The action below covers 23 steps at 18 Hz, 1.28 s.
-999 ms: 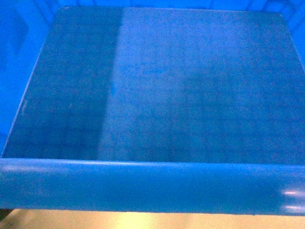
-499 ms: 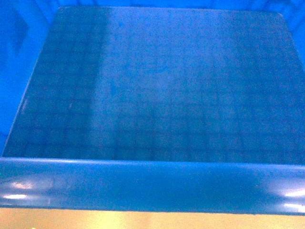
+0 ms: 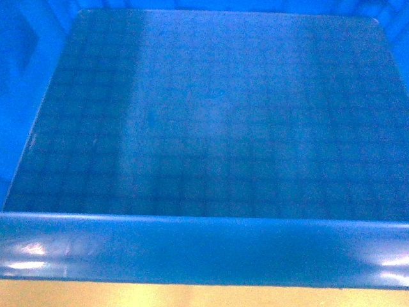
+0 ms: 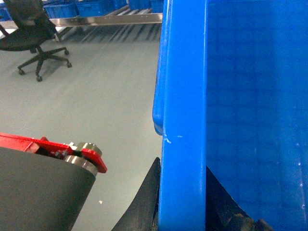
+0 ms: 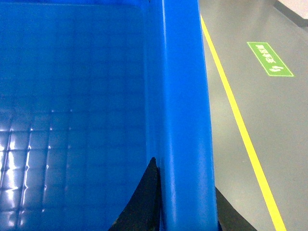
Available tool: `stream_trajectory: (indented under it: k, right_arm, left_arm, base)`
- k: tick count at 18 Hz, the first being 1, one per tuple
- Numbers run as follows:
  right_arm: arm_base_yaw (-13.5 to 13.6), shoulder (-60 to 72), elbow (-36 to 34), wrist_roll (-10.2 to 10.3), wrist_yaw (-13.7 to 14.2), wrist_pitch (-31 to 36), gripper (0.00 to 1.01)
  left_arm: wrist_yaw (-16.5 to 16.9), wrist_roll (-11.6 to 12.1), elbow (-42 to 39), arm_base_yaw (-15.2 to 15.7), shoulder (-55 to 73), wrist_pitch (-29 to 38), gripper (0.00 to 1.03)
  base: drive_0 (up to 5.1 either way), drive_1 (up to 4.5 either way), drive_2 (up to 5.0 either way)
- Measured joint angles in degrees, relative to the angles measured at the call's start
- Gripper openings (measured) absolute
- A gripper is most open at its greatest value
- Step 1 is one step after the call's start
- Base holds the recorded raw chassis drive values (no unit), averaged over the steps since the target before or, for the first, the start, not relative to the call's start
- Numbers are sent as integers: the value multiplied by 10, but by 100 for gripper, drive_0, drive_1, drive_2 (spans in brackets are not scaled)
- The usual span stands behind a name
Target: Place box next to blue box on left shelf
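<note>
- The box [image 3: 211, 115] fills almost the whole head view: we see its grid-patterned floor from above, the near rolled rim running as a broad band across the bottom of the picture, and the inner side walls rising at the left and right edges.
- Below the near rim, a narrow yellowish strip shows; we cannot tell what surface it is.
- The left gripper [image 4: 180, 211] clamps the box's left rim: one dark finger [image 4: 144, 207] lies against the outer face of the rim and the other sits against the inner face, with the rim filling the gap between them.
- The right gripper [image 5: 185, 211] grasps the opposite rim in the same way: one dark finger [image 5: 142, 197] presses the inner wall, the other shows at the outer side, and the rim stands between them.
- In both wrist views the box hangs above the grey floor [image 4: 96, 106] with nothing visible under it, so we read it as carried between the two arms.
- The left shelf [image 4: 110, 19] lies well beyond the box in the left wrist view, as a metal rail with slanted tracks behind it.
- Blue crates [image 4: 72, 7] sit at the top edge, on or behind that rack.
- A black office chair [image 4: 33, 33] stands on the floor near the rack.
- A red metal part [image 4: 53, 149] shows low left, above a dark rounded body.
- A yellow floor line [image 5: 240, 130] and a green floor marking [image 5: 269, 58] lie beside the box's right rim.
</note>
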Motion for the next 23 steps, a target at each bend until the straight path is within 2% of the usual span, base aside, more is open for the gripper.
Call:
stream_trajectory:
  k: [7, 23]
  right_arm:
    - [0, -1, 0, 0, 3, -3, 11]
    - [0, 0, 0, 0, 3, 1, 11]
  left_arm:
    - [0, 0, 0, -2, 2, 1, 12]
    - [-2, 1, 0, -2, -1, 1, 12]
  base:
    - [-103, -128, -212]
    - [0, 386, -386]
